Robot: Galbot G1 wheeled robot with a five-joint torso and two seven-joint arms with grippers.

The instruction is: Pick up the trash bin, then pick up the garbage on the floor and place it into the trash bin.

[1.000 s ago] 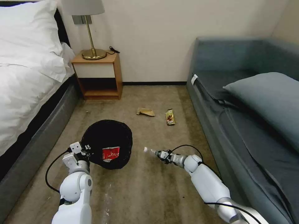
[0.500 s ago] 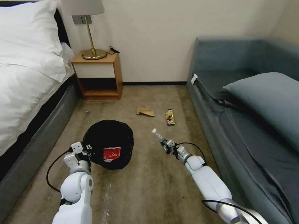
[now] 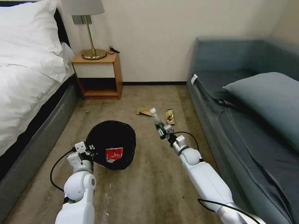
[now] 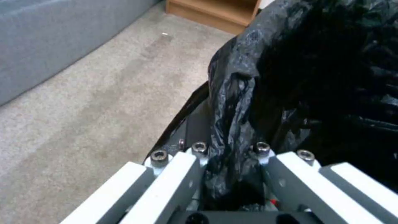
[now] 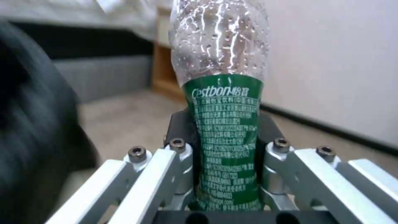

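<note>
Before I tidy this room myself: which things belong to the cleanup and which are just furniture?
Job: trash bin in left tool; bottle in right tool; red wrapper inside bin; paper scrap, snack wrapper on floor.
Not: bed, nightstand, lamp, sofa.

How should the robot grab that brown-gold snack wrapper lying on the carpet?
Probably from straight above, pinching across its narrow middle. The snack wrapper lies flat on the carpet, long and thin, so its short width likely fits between fingers best. The paper scrap sits apart, leaving room.

Green-labelled bottle (image 5: 224, 137) between closed jaws
</note>
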